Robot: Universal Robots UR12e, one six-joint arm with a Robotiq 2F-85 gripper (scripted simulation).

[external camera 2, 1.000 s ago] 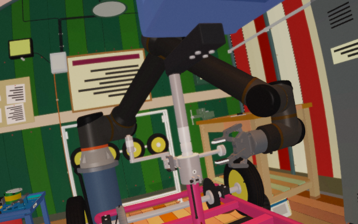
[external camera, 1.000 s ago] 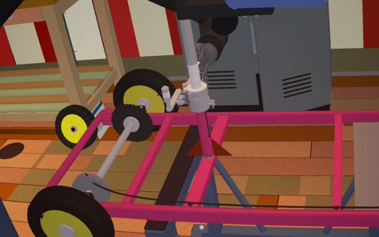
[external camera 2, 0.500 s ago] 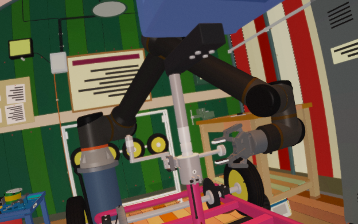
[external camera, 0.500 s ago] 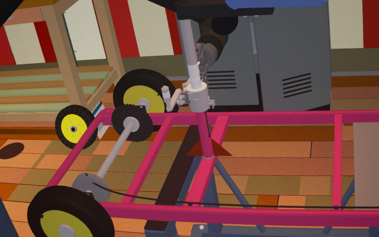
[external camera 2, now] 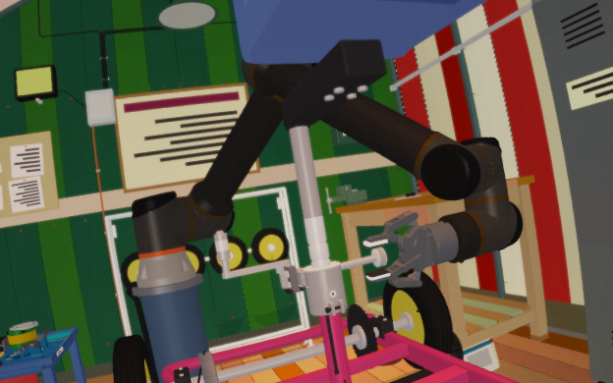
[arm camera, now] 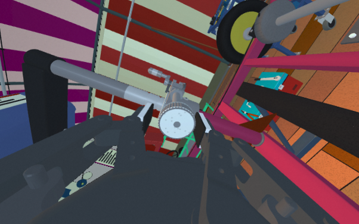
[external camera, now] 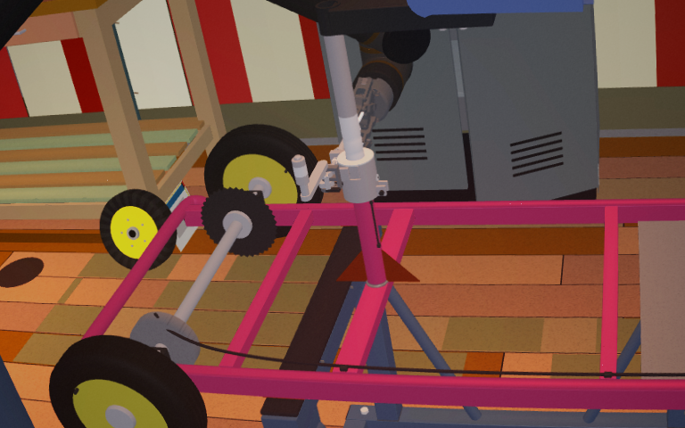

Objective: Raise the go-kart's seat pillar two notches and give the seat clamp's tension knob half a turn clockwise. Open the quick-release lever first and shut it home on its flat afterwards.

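Note:
The round ribbed tension knob (arm camera: 176,124) stands out from the grey seat clamp (external camera 2: 321,287) on a short stud, and my gripper (arm camera: 173,123) sits open around it, one finger on each side, holding nothing. The grey seat pillar (external camera 2: 307,196) rises from the clamp to the black seat bracket (external camera 2: 334,78) under the blue seat. The quick-release lever (external camera 2: 248,267) sticks out sideways from the far side of the clamp, its handle end (external camera: 299,169) turned up. Below the clamp a pink tube (external camera: 369,242) joins the pink kart frame (external camera: 404,214).
The pink frame rail (arm camera: 298,175) runs well below my fingers. A rear wheel (external camera 2: 417,314) and black sprocket (external camera: 237,222) sit on the axle just below the clamp. A wooden bench (external camera 2: 442,245) stands behind my wrist; grey lockers (external camera: 505,101) lie beyond.

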